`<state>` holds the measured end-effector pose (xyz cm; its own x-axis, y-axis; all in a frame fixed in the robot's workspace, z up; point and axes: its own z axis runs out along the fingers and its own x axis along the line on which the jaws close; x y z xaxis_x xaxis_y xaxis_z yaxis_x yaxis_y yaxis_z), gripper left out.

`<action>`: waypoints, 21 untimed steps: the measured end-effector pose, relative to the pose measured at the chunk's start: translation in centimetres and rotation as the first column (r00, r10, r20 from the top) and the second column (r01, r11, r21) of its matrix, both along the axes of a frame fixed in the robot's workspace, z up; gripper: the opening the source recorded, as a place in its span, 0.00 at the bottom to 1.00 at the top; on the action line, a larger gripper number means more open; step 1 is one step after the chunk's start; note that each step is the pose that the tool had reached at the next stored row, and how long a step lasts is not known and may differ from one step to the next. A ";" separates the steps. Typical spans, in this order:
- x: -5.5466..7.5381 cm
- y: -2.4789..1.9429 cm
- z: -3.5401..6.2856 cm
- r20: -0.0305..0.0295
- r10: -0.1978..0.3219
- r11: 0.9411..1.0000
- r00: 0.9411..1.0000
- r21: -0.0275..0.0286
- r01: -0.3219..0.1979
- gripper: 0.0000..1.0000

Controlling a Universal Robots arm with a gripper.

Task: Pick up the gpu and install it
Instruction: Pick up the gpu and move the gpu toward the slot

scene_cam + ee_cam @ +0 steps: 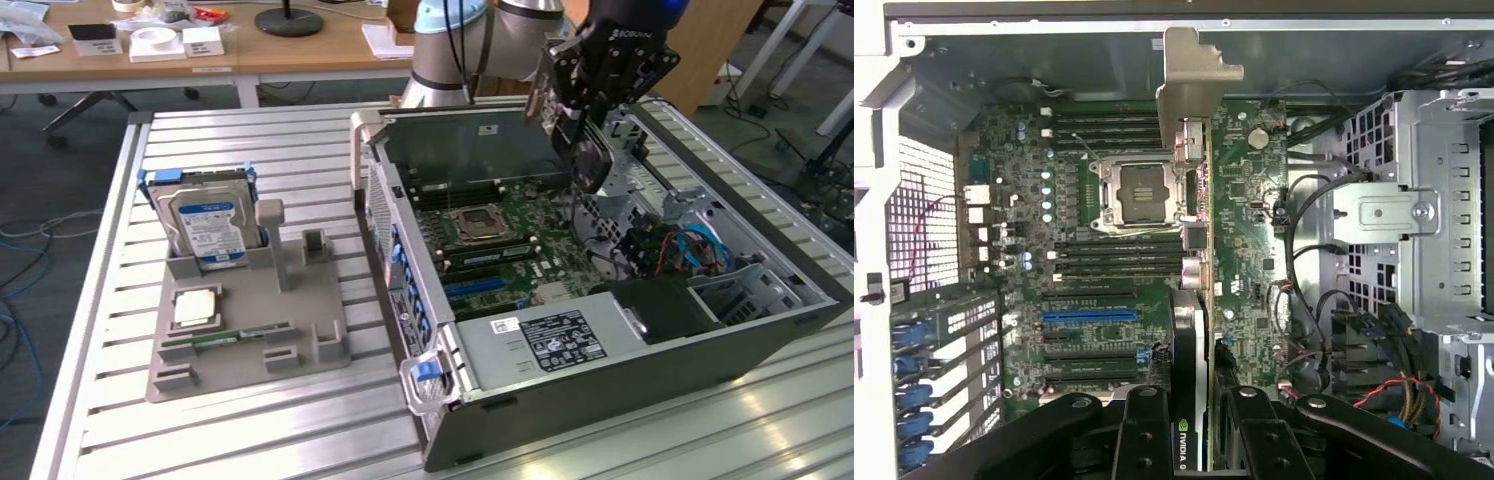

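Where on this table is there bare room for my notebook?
The slatted table is bare behind the grey holder, in front of it, and in front of the computer case. Between holder and case the gap is narrow. Inside the case it is crowded, and the tool holds the gpu above it.

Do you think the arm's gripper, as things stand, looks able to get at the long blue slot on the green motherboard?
Probably yes: the open grey computer case leaves the long blue slot uncovered, and the gripper, holding the black-shrouded gpu card, hangs above the green motherboard.
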<state>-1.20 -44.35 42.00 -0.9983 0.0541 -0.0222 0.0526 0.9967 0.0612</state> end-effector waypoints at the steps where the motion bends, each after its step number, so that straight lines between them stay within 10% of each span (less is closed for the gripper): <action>1: 0.3 0.00 0.00 0.000 0.000 1.000 1.000 0.000 0.000 0.27; 21: 5.0 0.00 0.00 0.000 0.000 1.000 1.000 0.000 0.000 0.27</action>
